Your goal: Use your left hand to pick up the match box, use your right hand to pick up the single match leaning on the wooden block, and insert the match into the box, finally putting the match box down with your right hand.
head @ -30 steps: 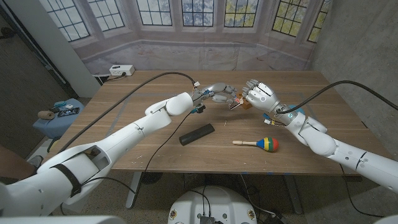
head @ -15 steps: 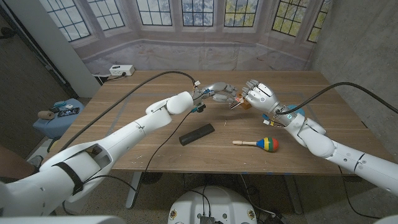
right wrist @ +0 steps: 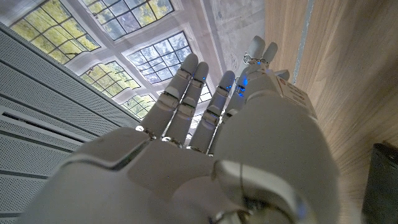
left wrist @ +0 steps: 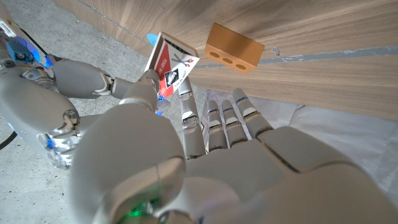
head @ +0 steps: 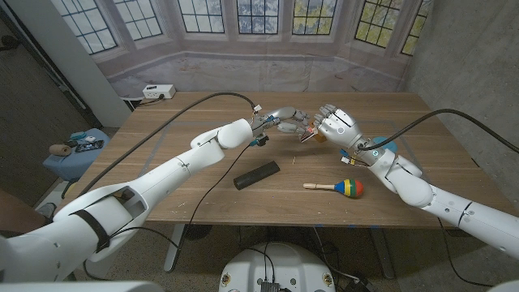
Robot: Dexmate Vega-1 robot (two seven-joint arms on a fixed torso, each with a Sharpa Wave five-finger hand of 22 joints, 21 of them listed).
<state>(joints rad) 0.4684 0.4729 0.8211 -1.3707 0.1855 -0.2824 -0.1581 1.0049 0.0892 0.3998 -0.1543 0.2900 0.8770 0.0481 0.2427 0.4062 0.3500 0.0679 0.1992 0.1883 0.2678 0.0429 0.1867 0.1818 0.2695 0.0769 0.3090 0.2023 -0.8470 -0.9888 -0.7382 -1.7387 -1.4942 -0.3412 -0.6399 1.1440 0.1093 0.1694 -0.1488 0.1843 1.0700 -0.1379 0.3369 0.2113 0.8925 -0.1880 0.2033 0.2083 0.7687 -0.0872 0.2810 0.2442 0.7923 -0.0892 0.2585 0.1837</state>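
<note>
Red-and-white match box (left wrist: 171, 64) pinched in the left hand (head: 285, 123) (above the wooden table (head: 203, 166)); right hand (head: 335, 126) meets it, grip unclear.

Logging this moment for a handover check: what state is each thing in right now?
Match box: off the table, held by the left hand.
Right hand: raised against the match box; whether it holds the match, cannot tell.
Wooden block: on the table, untouched.
Maraca: lying on the table.
Black bar: lying on the table.
</note>
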